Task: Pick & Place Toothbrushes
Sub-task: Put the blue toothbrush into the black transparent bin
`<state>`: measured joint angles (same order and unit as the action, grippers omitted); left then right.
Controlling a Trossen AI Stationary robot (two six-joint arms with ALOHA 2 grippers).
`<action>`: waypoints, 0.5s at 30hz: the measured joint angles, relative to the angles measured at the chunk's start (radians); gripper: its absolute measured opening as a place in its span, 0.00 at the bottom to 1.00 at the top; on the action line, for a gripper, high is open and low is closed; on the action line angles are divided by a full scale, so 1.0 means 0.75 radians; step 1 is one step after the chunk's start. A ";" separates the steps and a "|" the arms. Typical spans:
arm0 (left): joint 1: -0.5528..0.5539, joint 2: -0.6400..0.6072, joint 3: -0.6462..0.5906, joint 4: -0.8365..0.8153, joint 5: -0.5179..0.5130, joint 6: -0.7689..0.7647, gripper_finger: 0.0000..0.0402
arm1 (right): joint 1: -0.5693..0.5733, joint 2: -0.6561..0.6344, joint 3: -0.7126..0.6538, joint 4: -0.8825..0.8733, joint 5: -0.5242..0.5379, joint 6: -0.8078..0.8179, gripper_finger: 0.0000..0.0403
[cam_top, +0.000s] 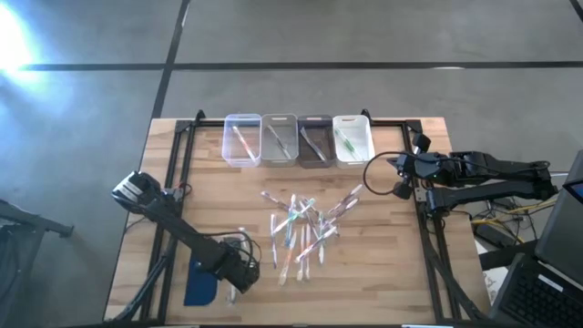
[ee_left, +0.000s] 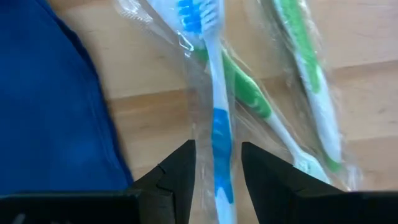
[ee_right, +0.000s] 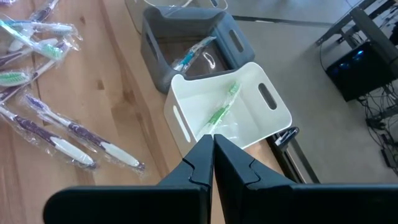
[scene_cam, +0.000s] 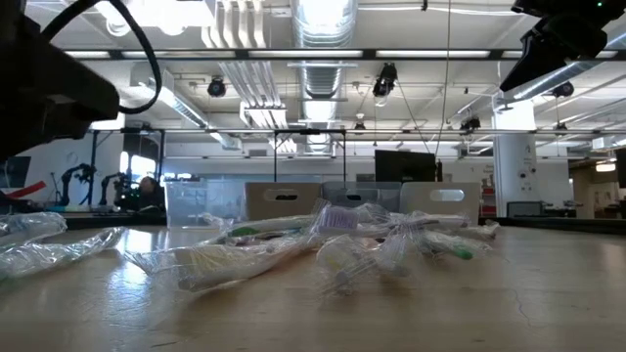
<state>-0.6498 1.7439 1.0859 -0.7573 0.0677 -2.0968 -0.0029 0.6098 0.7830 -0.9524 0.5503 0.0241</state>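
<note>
Only up close: left claw [ee_left: 214, 163] spread astride a blue toothbrush [ee_left: 216, 102] (right claw [ee_right: 213, 163] pressed together).

Four bins [cam_top: 297, 139] stand in a row at the table's [cam_top: 392, 273] far edge, a toothbrush in each. Toothbrushes [cam_top: 301, 228] lie heaped just before the bins. A pad [cam_top: 200, 284] lies well left of the heap, at the near edge.
</note>
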 joint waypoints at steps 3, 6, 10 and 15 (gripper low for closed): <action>0.000 0.000 -0.025 0.012 0.001 0.000 0.34 | 0.000 0.000 0.000 0.000 0.001 -0.001 0.02; 0.000 0.000 -0.044 0.057 0.001 0.000 0.33 | 0.000 0.000 0.000 0.000 0.000 0.000 0.02; 0.000 -0.001 -0.061 0.089 0.003 0.002 0.26 | 0.000 0.000 0.000 0.000 0.000 0.001 0.02; 0.000 0.000 -0.050 0.117 0.003 0.008 0.15 | 0.000 0.000 0.000 0.000 0.000 -0.001 0.02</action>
<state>-0.6495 1.7439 1.0483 -0.6697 0.0700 -2.0907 -0.0029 0.6098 0.7830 -0.9524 0.5505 0.0235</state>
